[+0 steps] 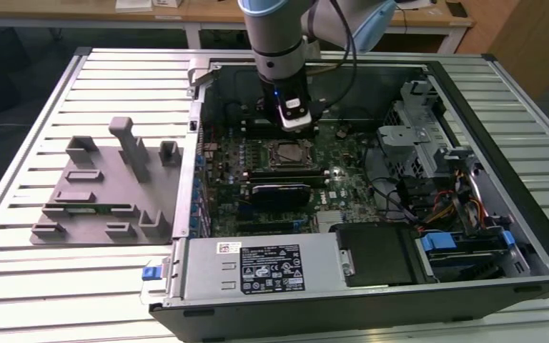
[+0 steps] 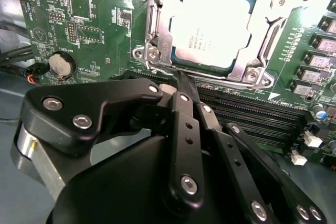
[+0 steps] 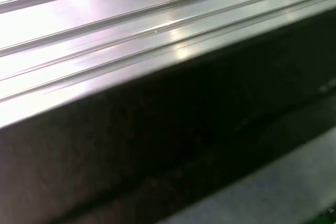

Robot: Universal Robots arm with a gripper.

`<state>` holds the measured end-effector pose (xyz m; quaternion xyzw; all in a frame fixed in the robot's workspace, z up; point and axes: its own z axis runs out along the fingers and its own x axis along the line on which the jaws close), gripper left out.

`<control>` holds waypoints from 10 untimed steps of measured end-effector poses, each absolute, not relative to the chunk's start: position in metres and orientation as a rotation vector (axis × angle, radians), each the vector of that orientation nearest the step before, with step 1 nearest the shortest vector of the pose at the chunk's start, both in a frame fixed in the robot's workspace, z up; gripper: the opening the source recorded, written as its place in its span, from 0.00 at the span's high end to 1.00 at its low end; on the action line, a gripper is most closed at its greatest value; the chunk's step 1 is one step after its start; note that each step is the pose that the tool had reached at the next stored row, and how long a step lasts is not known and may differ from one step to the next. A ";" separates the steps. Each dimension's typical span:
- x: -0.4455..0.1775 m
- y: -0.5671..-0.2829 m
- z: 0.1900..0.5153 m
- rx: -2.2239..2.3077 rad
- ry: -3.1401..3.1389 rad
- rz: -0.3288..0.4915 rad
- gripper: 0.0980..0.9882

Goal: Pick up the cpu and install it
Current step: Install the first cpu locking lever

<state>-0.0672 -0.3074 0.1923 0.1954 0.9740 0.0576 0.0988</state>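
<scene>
The cpu [image 2: 212, 30], a flat square chip with a silvery top, lies in the motherboard socket with a metal frame [image 2: 157, 40] around it. In the exterior view the cpu [image 1: 289, 152] sits in the middle of the green board inside the open computer case. My gripper [image 2: 181, 80] hangs just beside the socket, its black fingers [image 2: 178, 129] pressed together with nothing between them. Seen from outside, the gripper [image 1: 294, 123] hovers a little above the board, just behind the socket.
A grey plastic holder tray [image 1: 108, 193] stands on the slatted table [image 3: 131, 30] at the exterior view's left. The case walls [image 1: 194, 143], power supply [image 1: 255, 268], drive cage [image 1: 422, 136] and cables [image 1: 446, 207] ring the board. Memory slots [image 2: 252, 114] and a coin battery [image 2: 62, 65] lie near the socket.
</scene>
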 end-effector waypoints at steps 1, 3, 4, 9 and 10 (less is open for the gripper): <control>-0.067 -0.308 0.192 0.579 2.881 0.174 0.99; -0.067 -0.309 0.192 0.579 2.882 0.180 0.99; -0.067 -0.310 0.192 0.579 2.882 0.182 0.99; -0.065 -0.315 0.192 0.582 2.883 0.199 0.99; -0.065 -0.315 0.192 0.583 2.884 0.210 0.99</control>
